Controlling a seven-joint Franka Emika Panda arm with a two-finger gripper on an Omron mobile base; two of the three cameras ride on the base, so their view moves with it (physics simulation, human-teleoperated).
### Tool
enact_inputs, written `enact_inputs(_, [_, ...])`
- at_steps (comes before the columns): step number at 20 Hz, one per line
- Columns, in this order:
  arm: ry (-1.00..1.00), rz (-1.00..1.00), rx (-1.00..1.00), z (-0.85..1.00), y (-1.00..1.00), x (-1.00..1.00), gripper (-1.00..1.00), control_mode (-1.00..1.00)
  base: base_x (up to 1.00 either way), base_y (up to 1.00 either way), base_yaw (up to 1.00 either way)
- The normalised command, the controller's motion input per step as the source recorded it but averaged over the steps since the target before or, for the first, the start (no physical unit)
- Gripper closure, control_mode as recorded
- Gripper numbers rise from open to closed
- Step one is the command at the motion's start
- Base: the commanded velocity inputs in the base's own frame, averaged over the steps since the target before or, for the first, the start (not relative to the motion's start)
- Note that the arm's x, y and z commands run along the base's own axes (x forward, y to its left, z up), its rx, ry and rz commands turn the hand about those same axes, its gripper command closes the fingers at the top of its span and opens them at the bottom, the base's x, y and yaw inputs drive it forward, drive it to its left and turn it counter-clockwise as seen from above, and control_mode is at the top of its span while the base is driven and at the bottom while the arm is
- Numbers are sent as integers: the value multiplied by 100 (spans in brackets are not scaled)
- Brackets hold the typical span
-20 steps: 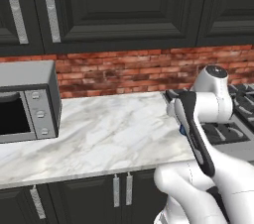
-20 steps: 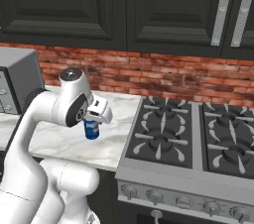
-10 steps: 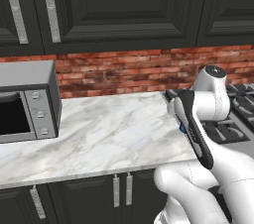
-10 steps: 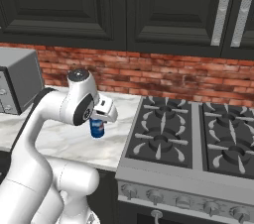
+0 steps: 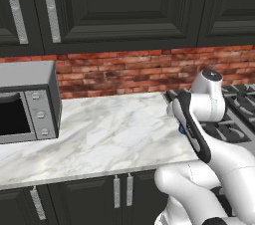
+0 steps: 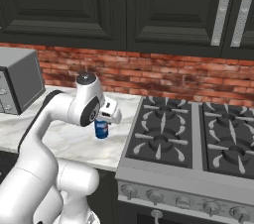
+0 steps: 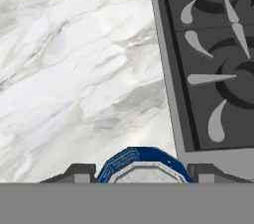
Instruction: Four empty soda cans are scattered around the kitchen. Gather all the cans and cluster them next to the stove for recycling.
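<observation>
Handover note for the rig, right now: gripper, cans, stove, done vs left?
Gripper: shut on a blue soda can, held above the marble counter close to the stove's left edge.
Hand view: the can sits between the fingertips, counter below, burner grates at right.
Done: this can is picked up and brought to the stove side.
Left: set it down by the stove, then fetch the other cans.

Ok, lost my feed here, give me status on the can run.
Gripper shut on blue can, above counter. Stove just to its right. Microwave well off, nothing in the way.
</observation>
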Motion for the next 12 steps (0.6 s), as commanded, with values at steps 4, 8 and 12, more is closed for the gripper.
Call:
enact_inputs(4, [1, 0, 0, -23, -1, 24, 100, -100, 0, 0, 0])
enact_inputs(8, [0, 0, 0, -16, -2, 17, 100, -100, 0, 0, 0])
enact_inputs(12, [0, 0, 0, -5, -9, 6, 100, -100, 0, 0, 0])
